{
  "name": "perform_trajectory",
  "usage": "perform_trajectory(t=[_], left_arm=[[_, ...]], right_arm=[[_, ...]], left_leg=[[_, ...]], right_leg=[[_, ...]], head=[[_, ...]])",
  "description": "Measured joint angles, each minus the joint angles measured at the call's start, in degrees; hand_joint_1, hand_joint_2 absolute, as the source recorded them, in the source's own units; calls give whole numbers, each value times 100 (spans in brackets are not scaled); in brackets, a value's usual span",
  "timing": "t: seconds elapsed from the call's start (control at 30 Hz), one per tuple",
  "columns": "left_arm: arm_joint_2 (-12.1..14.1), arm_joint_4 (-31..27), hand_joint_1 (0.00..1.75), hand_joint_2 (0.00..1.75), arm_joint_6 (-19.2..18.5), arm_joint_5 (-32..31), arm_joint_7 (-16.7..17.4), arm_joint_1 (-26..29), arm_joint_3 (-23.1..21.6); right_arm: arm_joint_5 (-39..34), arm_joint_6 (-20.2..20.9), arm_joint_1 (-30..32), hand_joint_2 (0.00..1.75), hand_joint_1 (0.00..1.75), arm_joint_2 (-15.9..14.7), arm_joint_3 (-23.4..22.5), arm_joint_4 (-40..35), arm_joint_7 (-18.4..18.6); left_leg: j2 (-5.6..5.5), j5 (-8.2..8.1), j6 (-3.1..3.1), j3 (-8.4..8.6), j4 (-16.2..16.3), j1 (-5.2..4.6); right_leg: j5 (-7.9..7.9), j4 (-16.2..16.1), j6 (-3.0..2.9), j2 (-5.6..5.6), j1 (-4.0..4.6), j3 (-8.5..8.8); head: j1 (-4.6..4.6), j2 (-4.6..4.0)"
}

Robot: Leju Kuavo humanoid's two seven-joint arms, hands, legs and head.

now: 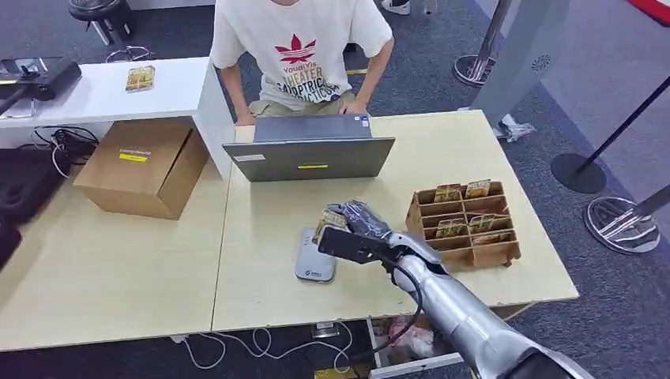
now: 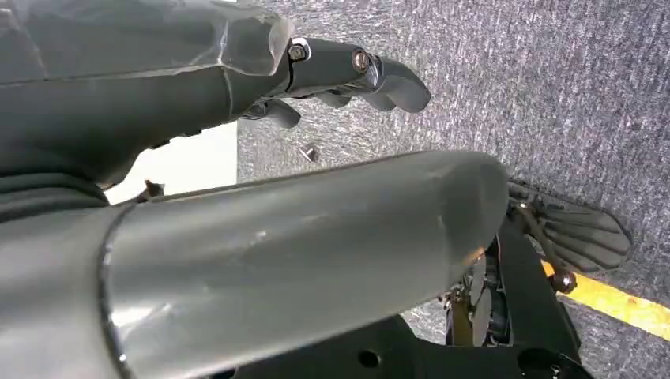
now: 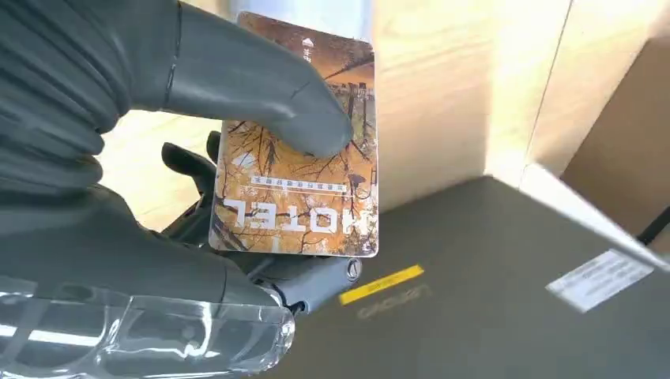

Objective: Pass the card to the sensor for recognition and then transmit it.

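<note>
Pale wooden table (image 1: 261, 229) fills our head view, and we take the grey sensor (image 1: 314, 257) lying on it as our landmark. Our right hand (image 1: 359, 223) hangs just above the sensor's far right corner, thumb (image 3: 261, 87) pressing the card (image 3: 296, 170) against the fingers beneath it (the card is printed with autumn trees and the word HOTEL). The card is held slightly over the sensor's far edge; we cannot tell whether it touches. Beyond the sensor stands a laptop (image 1: 310, 150), its lid turned to us, with a person (image 1: 300, 55) leaning in behind it. Right of the sensor sits a cardboard rack (image 1: 464, 225) holding more cards. Far left of it rests a cardboard box (image 1: 142, 166). Our left hand (image 2: 348, 75) hangs over grey carpet (image 2: 553, 95), fingers loosely curled around nothing.
</note>
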Motion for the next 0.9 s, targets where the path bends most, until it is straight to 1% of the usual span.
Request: perform_trajectory(t=[0.13,0.3,0.6,0.9], left_arm=[[0,0,0,0,-20,-50,-17,-3,-4],[0,0,0,0,-35,-125,-17,-4,-39],[0,0,0,0,-41,-197,-2,-5,-52],[0,0,0,0,-13,-216,52,-18,-52]], right_arm=[[-35,41,-69,175,175,148,200,180,-9],[-105,42,-83,175,175,236,376,369,-15],[-304,101,-107,175,175,293,524,826,24],[-343,155,-311,175,175,433,605,1294,203]], left_leg=[[-3,0,0,0,0,0],[-2,0,0,0,0,-1],[-3,0,0,0,0,-1],[-1,0,0,0,0,0]], right_leg=[[0,0,0,-2,0,0],[0,0,0,-2,-1,0],[0,-1,0,-3,0,0],[0,-1,0,-2,0,0]], head=[[0,0],[0,0],[0,0],[0,0]])
